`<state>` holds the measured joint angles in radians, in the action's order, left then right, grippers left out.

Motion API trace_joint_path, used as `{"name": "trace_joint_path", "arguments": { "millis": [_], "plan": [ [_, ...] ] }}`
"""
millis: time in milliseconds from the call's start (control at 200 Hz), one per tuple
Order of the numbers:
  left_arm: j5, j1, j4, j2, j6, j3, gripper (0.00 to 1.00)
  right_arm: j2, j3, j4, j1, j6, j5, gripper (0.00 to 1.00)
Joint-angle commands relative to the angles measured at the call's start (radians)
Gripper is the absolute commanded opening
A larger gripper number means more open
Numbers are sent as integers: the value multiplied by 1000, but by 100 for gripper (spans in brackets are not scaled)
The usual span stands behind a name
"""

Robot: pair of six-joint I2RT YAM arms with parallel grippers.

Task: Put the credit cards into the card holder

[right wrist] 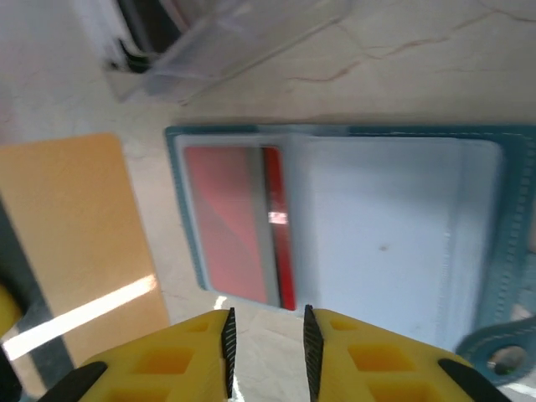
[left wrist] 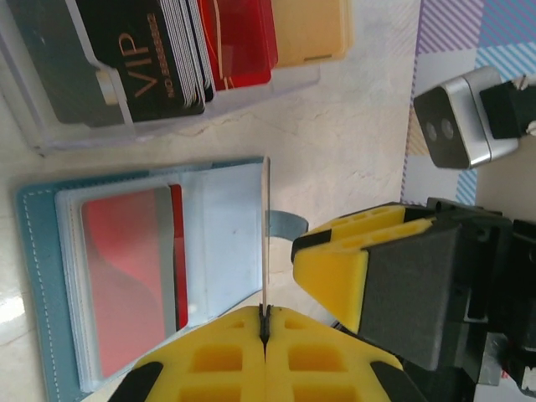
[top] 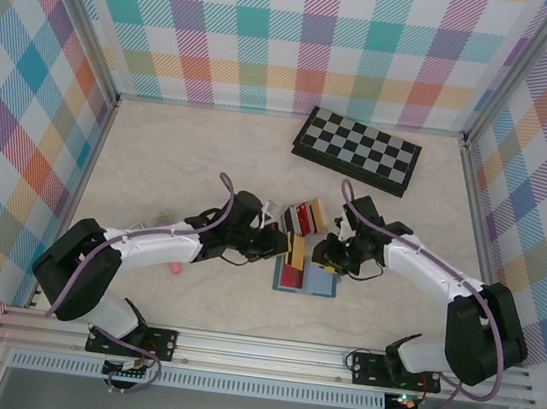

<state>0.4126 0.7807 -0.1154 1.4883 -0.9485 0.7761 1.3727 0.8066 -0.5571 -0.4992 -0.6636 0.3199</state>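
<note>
table [top: 160, 149]: pale marbled top, walled in by checked panels on three sides.
chessboard [top: 357, 150]: laid flat in the upper right of the top view, well apart from everything else.
left gripper [top: 281, 248]: seen left of centre in the top view; in the left wrist view its yellow fingers [left wrist: 218, 360] are clenched on a thin sheet [left wrist: 265, 234].
right gripper [top: 320, 251]: seen right of centre, facing the left one; in the right wrist view its tips [right wrist: 268, 327] are parted by a narrow gap with nothing gripped, above the near edge of the holder.
clear rack [top: 302, 218]: placed just above the holder in the top view, with cards stood in it.
card holder [top: 322, 284]: teal wallet laid open on the table between the two grippers, clear sleeves showing.
tan card [right wrist: 75, 234]: seen at the left of the right wrist view, beside the holder, held in the left gripper's fingers.
red card [left wrist: 126, 276]: tucked inside a clear sleeve of the holder.
black card [left wrist: 142, 59]: marked vip, stood in the rack.
thin sheet: seen edge-on and upright; it is the tan card.
pink stick [top: 175, 268]: partly hidden under the left arm.
</note>
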Motion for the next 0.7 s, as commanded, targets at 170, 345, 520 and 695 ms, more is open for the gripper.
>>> {"name": "trace_joint_path", "arguments": {
  "millis": [170, 345, 520, 695],
  "plan": [
    [-44, 37, -4, 65, 22, 9, 0, -2, -6, -116, 7, 12, -213, 27],
    [-42, 53, -5, 99, 27, 25, 0, 19, -1, -140, 18, 25, -255, 25],
    [-44, 64, 5, 114, 36, 37, 0, 4, 34, -166, 18, 40, -269, 23],
    [-45, 70, 0, 137, 39, 49, 0, 65, 27, -174, 19, 58, -283, 20]
  ]
}}
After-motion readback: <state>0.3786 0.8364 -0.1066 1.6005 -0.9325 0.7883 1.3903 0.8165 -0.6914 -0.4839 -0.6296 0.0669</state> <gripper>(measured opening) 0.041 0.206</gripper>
